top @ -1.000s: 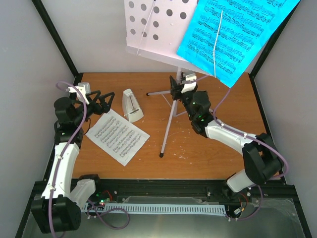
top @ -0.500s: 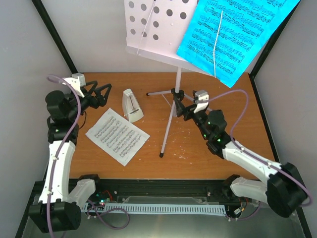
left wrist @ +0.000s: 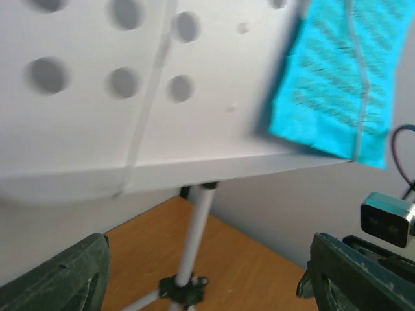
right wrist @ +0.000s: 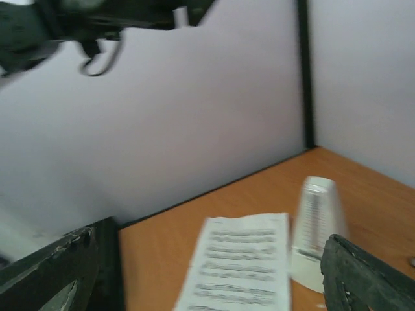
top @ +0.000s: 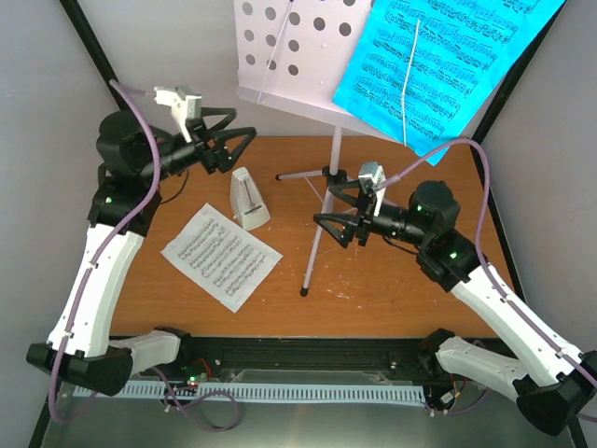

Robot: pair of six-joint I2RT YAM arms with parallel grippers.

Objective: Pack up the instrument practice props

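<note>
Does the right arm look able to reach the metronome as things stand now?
Probably yes. The right end effector is open and faces the metronome, and its wrist view shows nothing between them. A leg of the music stand passes close by in the top view, so it might be brushed.

left hand [top: 238, 150]: raised toward music stand tray [top: 270, 86] | right hand [top: 326, 206]: pulled back, turned leftward

A wooden table [top: 392, 280] stood inside pale walls [top: 177, 75], black posts [top: 104, 73] at the far corners. Along its near edge ran a black rail [top: 317, 353] and a white ribbed strip [top: 308, 394], possibly cable track.
</note>
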